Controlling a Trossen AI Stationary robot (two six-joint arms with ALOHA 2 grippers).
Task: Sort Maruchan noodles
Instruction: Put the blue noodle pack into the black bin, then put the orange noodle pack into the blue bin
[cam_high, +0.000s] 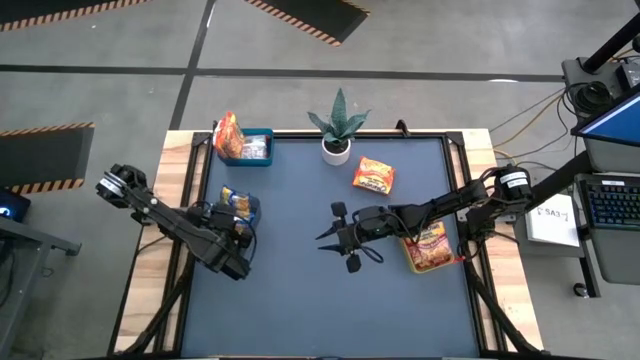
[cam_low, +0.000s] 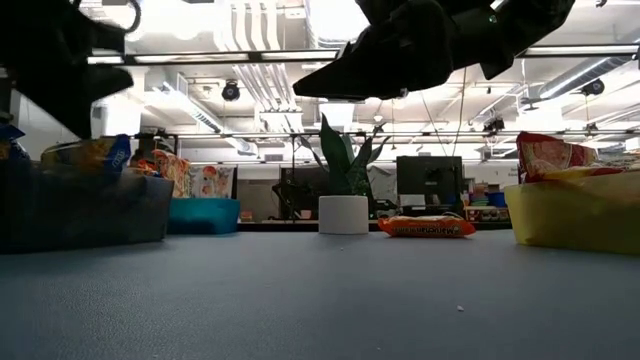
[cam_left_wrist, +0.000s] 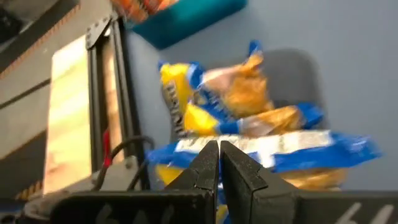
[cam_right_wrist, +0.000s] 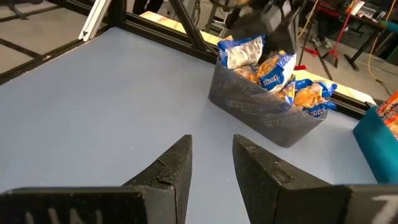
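Several yellow-and-blue noodle packets (cam_left_wrist: 236, 99) are piled in a dark grey bin (cam_right_wrist: 261, 109) at the table's left. My left gripper (cam_left_wrist: 219, 148) is shut and slants down just over the pile (cam_high: 237, 205). Orange-red packets stand in a teal bin (cam_high: 250, 148) at the far left. More of them fill a yellow-green bin (cam_high: 432, 250) at the right. One orange-red packet (cam_high: 374, 175) lies flat on the table near the plant. My right gripper (cam_right_wrist: 211, 143) hangs open over the table's middle (cam_high: 324, 238) with nothing between its fingers. My left gripper's shut fingertips (cam_left_wrist: 208, 155) stand right at the top blue-and-white packet (cam_left_wrist: 292, 143) of the pile. I cannot tell whether they touch it. Nothing shows between the fingers.
A small potted plant (cam_high: 337, 140) in a white pot stands at the middle of the far edge. Bare blue tabletop (cam_high: 300, 300) stretches across the middle and near side. A black frame rail (cam_high: 455, 170) runs along the table's edges.
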